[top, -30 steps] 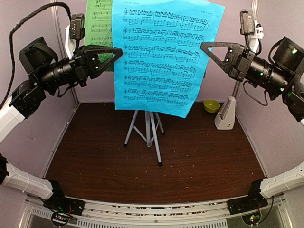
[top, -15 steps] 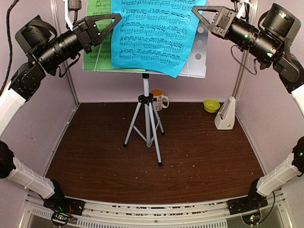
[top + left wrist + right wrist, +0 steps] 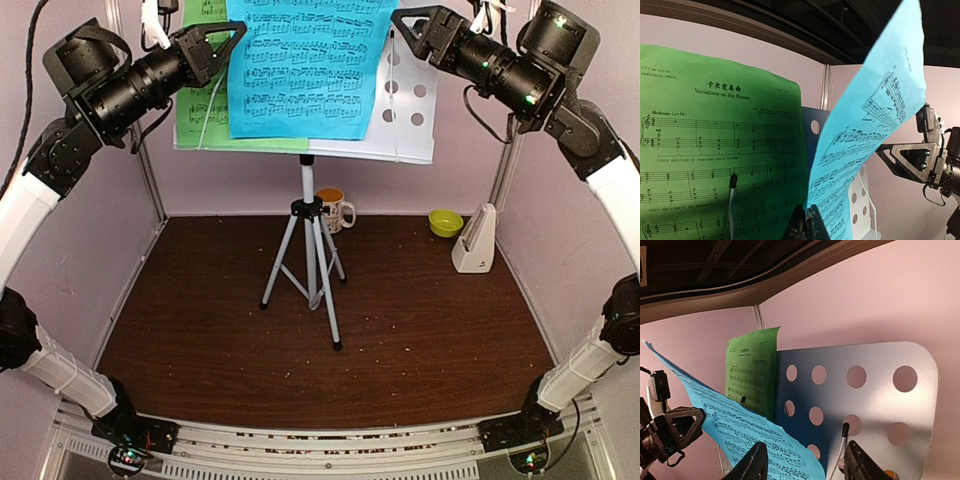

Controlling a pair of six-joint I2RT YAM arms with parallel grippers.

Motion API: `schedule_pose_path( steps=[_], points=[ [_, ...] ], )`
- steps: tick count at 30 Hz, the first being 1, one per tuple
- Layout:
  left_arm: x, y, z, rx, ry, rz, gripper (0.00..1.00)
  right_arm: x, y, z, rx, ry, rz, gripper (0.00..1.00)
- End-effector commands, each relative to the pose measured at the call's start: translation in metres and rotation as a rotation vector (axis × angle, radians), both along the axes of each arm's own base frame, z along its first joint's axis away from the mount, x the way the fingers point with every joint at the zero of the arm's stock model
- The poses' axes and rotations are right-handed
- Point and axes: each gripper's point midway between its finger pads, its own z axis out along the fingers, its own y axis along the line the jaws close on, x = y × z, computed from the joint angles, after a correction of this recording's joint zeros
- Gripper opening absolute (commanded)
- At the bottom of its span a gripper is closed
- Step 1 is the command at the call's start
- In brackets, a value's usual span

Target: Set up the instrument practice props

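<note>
up at stand | left arm raised | left tool pinching blue sheet

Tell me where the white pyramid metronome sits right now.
In the top view, the white pyramid metronome stands at the far right of the brown table, by the wall, beside the small green bowl.

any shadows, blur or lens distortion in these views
Top external: wide-angle bend, the table looks bowed. Left wrist: the green sheet darkens toward the bottom; the left gripper, shut on the blue sheet, is a dark blur. Right wrist: soft shadow across the music stand.
</note>
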Motion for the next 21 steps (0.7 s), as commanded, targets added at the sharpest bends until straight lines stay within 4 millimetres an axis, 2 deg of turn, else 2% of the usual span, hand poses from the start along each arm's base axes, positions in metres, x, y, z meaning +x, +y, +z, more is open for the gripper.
schedule_pose_path(
  steps=[1, 6, 9, 13, 21],
  points=[
    [0.005, 0.01, 0.015, -0.053, -0.001, 0.043, 0.0, -0.003, -0.035, 0.003, 0.031, 0.004, -0.104, 0.53],
    [0.011, 0.01, 0.014, -0.067, 0.02, 0.057, 0.0, 0.007, -0.035, -0.031, 0.0, 0.102, -0.116, 0.56],
    [0.014, 0.014, 0.014, -0.08, 0.034, 0.083, 0.0, 0.008, -0.028, -0.043, 0.001, 0.143, -0.072, 0.59],
    [0.016, 0.015, 0.013, -0.084, 0.039, 0.092, 0.0, 0.01, -0.013, -0.05, 0.033, 0.185, -0.006, 0.61],
    [0.016, 0.013, 0.013, -0.079, 0.034, 0.088, 0.0, 0.02, 0.009, -0.055, 0.061, 0.25, 0.053, 0.55]
  ],
)
